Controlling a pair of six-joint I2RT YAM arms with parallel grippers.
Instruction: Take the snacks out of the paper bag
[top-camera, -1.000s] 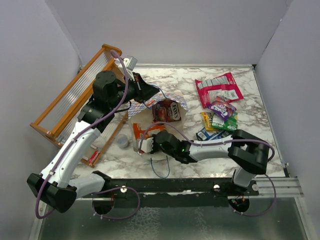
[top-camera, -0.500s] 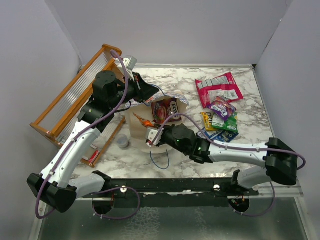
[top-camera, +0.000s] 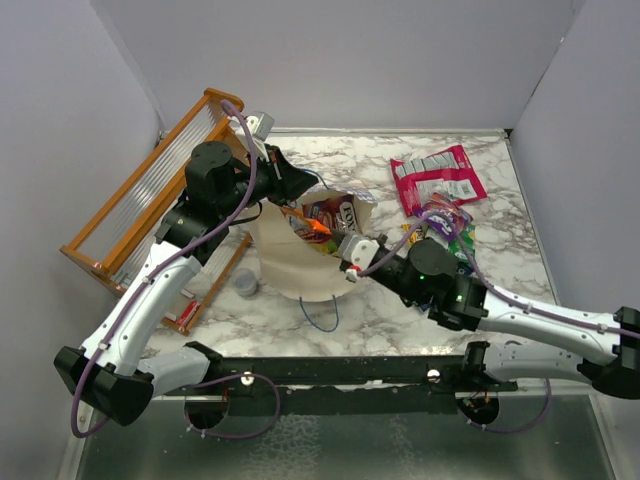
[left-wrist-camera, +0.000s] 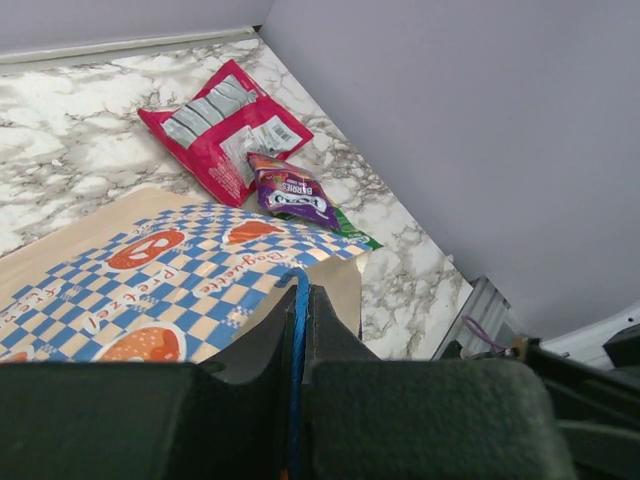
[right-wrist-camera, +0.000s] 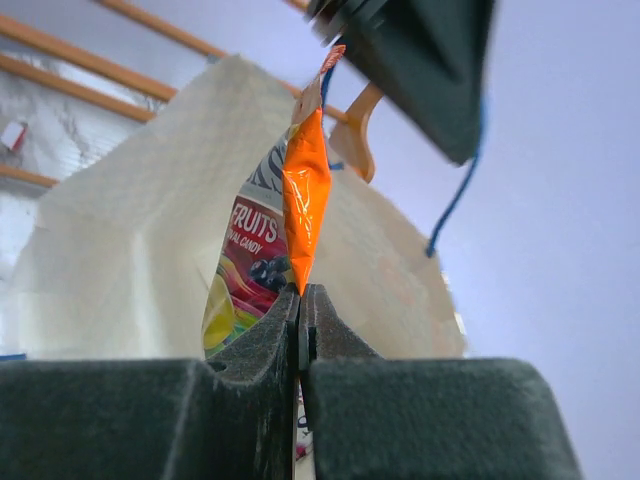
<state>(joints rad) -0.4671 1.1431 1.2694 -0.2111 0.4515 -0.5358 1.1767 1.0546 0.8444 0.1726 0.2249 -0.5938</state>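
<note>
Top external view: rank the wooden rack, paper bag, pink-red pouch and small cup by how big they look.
1. wooden rack
2. paper bag
3. pink-red pouch
4. small cup
Rack and bag are partly hidden by arms, but the order holds.

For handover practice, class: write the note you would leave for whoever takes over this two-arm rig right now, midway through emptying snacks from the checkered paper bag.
Left hand: shut on the thin blue string handle of the blue-and-white checkered paper bag, whose mouth is open.
Right hand: shut on a glossy orange wrapper at the bag's mouth.
Done: large pink-red pouch, purple packet and green packet lie on the marble table, right of the bag.
Left: set the orange wrapper with them, then fetch the dark red packet and anything else inside.
</note>
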